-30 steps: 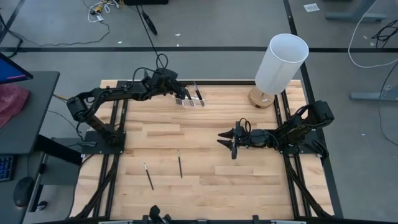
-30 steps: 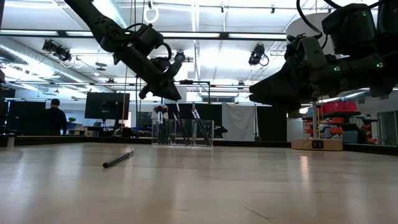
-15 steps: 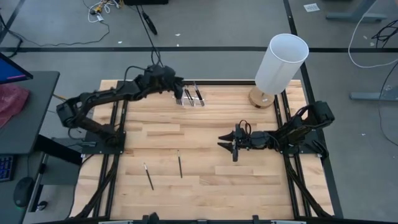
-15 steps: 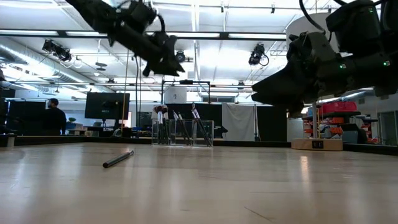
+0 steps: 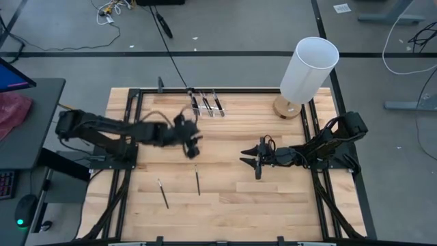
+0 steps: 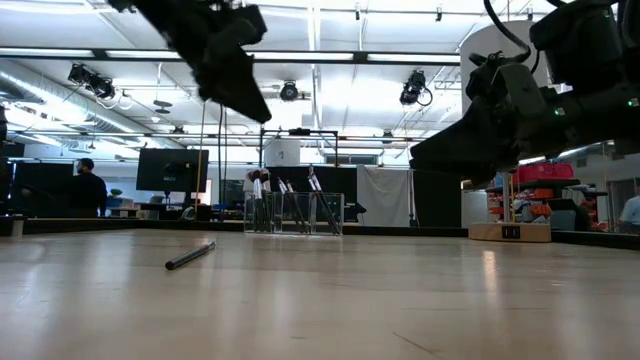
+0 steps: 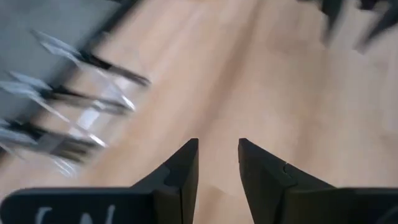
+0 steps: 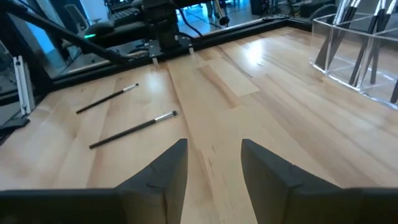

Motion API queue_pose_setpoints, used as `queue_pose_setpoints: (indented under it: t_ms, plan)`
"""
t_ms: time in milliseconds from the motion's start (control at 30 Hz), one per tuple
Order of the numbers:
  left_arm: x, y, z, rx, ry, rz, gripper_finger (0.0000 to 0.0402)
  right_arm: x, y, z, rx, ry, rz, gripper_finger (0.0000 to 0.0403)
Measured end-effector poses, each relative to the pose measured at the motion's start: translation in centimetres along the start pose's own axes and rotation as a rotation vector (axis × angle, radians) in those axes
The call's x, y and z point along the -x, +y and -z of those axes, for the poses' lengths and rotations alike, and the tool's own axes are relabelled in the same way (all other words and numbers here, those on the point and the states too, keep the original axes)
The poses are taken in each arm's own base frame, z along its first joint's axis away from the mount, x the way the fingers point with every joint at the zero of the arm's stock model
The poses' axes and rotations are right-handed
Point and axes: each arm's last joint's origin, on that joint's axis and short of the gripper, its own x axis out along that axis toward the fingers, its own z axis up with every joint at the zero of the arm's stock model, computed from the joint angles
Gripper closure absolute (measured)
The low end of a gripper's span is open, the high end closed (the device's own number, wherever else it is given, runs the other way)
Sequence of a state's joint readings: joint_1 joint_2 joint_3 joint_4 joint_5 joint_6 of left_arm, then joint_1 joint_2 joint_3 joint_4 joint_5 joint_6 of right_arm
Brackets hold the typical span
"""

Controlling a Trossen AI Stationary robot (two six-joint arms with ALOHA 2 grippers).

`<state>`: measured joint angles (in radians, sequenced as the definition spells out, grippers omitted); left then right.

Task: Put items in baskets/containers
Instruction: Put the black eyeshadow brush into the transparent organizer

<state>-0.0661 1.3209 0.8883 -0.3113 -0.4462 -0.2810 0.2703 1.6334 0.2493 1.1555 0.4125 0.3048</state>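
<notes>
Clear organiser box [image 5: 207, 106] at far edge of wooden table [image 5: 225, 198], well left of tall white cylinder [image 5: 308, 68] on round wooden base [image 5: 287, 107]; several makeup brushes standing/leaning inside, handles dark, tufts up in low view [image 6: 293, 212]. Two more brushes flat on table, well toward near side from box: left brush [image 5: 163, 193] and right brush [image 5: 197, 180], apart, roughly parallel; same pair in right wrist view [image 8: 107, 99], [image 8: 132, 129]. One brush also lying in low view [image 6: 190, 256], nearer than box. Left gripper [image 5: 193, 142] above bare wood between box and the two loose brushes, nearer the box, arm stretched in from table's left edge; fingers [image 7: 180, 177] slightly apart w/ narrow gap, nothing between them; box w/ brushes blurred off to one side in left wrist view [image 7: 59, 118]. Right gripper [image 5: 250, 161] hanging above table mid-right, diagonally off from box toward near-right, pointing left; fingers [image 8: 163, 171] apart, empty, bare wood in the gap. Person in dark top [image 6: 88, 190] in room far behind table, left of box in low view.
</notes>
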Motion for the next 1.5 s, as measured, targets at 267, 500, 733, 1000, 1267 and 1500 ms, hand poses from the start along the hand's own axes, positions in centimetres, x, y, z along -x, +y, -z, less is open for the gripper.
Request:
queue_pose_setpoints:
  t_ms: [267, 500, 733, 1000, 1267, 1500]
  plan:
    - [1.0, -3.7, 6.1, 0.231, 0.052, 0.029, 0.0287, 0.0, 0.0, 0.1, -0.006, 0.007, 0.002, 0.0252]
    - [0.4, -4.1, 9.5, 0.474, 0.059, 0.099, 0.0287, 0.4, 1.2, 0.4, -0.040, 0.018, -0.033, 0.0252]
    - [1.3, -5.1, 10.9, 0.428, 0.117, 0.146, 0.0287, -0.7, 3.7, -0.2, -0.006, 0.058, -0.049, 0.0252]
    - [4.0, -7.1, 12.7, 0.496, 0.285, 0.183, 0.0287, -1.7, 4.7, -0.9, 0.047, 0.075, 0.028, 0.0252]
    - [8.1, -8.7, 16.2, 0.652, 0.468, 0.146, 0.0287, -1.9, 4.3, -0.9, 0.072, 0.081, 0.048, 0.0252]
    - [9.7, -10.0, 19.2, 0.821, 0.671, 0.066, 0.0287, -2.2, 3.7, -1.1, 0.109, 0.078, 0.070, 0.0252]
